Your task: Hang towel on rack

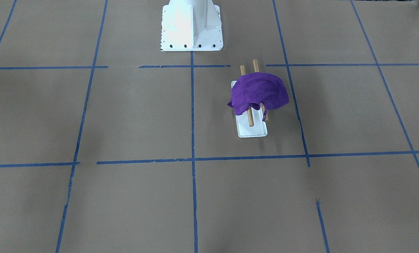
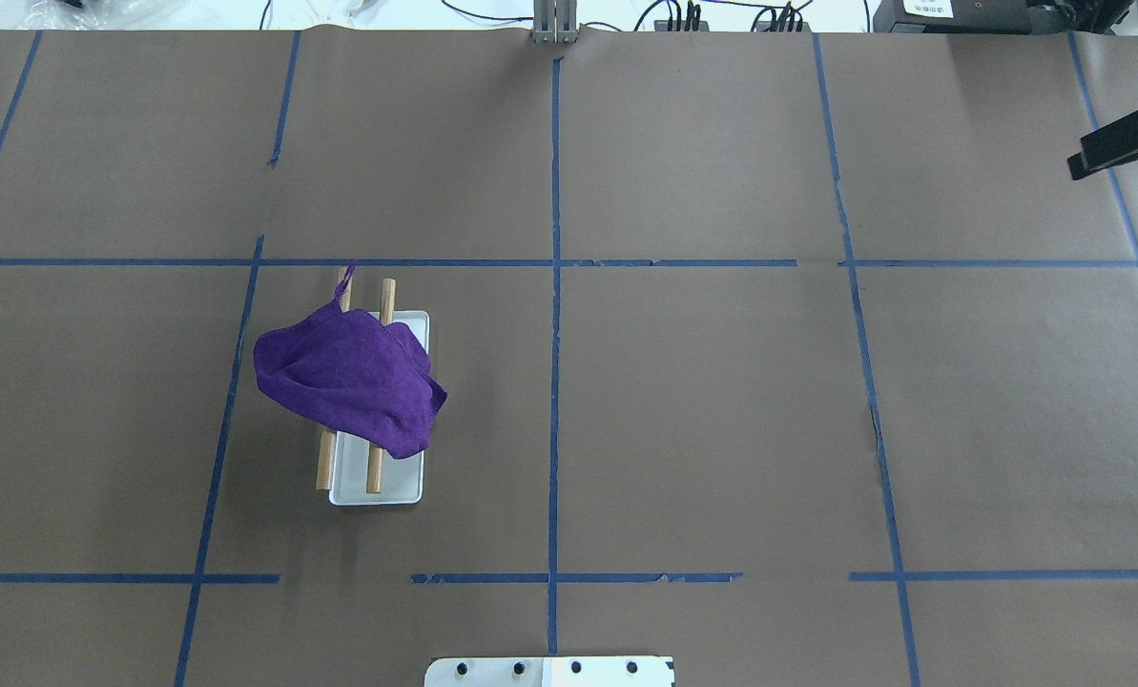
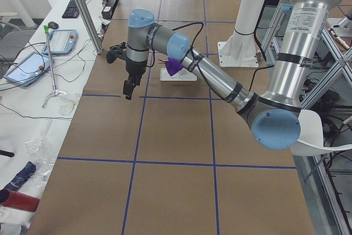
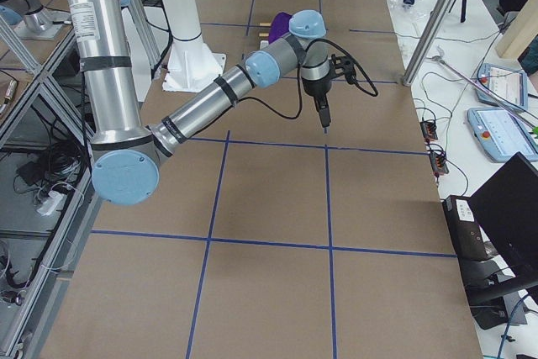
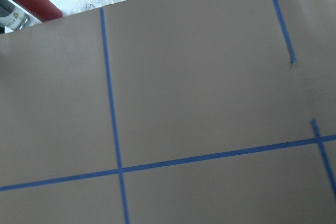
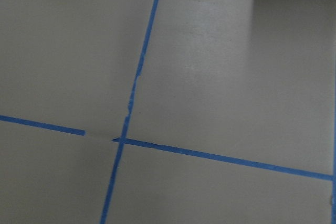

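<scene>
A purple towel lies draped over the two wooden bars of the rack, which stands on a white base on the table's left half. It also shows in the front view, hanging over both bars. Neither gripper is near it. My left gripper shows only in the exterior left view, hanging over the table's far left end; I cannot tell if it is open. My right gripper hangs over the far right end. Only a black part of it shows at the overhead view's edge, and its jaws are unclear.
Brown paper with a blue tape grid covers the table. The robot's white base plate stands at the near middle edge. Both wrist views show bare paper and tape, with objects beyond the table's edge at the top. A side table with tablets and cables runs along the table's far edge.
</scene>
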Tool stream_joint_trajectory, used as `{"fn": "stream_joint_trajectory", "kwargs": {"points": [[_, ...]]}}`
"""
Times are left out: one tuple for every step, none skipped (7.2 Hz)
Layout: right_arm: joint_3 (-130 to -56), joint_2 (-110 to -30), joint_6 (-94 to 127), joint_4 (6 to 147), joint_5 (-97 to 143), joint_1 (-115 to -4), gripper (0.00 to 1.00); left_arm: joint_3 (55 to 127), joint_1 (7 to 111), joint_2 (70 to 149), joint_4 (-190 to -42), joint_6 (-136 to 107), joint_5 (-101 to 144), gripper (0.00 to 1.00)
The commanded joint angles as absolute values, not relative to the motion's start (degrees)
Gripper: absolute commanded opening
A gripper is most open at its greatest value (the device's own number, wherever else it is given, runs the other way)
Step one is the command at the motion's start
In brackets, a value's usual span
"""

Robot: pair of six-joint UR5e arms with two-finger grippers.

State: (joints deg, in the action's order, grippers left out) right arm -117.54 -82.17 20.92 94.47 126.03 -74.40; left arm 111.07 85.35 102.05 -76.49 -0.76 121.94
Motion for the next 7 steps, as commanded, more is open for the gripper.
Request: {"fn": "stream_joint_trajectory", "kwargs": {"points": [[-108.59, -83.14, 4.29, 95.19, 128.58, -82.85, 1.00, 102.60, 92.00, 98.03, -83.28, 12.36, 122.52, 1.00], [-104.80, -83.75, -1.26, 95.01, 129.54, -84.36, 1.00, 101.52, 92.54, 92.52, -85.58, 13.00, 126.35, 1.00], [-103.29, -84.19, -2.27, 95.18, 130.42, -84.46, 1.00, 101.51, 92.55, 86.98, -89.17, 13.01, 130.82, 1.00], [-103.27, -85.33, -2.29, 95.19, 130.52, -84.46, 1.00, 101.51, 92.46, 84.31, -90.77, 12.92, 131.13, 1.00], [-103.45, -86.56, -2.29, 95.10, 132.43, -84.46, 1.00, 101.43, 92.29, 82.37, -90.79, 11.96, 131.13, 1.00], [-103.71, -87.09, -2.29, 94.92, 133.32, -84.46, 1.00, 101.77, 92.37, 82.18, -90.88, 11.95, 131.13, 1.00], [-103.80, -87.19, -2.29, 94.92, 133.33, -84.46, 1.00, 102.21, 92.11, 82.87, -90.79, 12.04, 131.05, 1.00]]}}
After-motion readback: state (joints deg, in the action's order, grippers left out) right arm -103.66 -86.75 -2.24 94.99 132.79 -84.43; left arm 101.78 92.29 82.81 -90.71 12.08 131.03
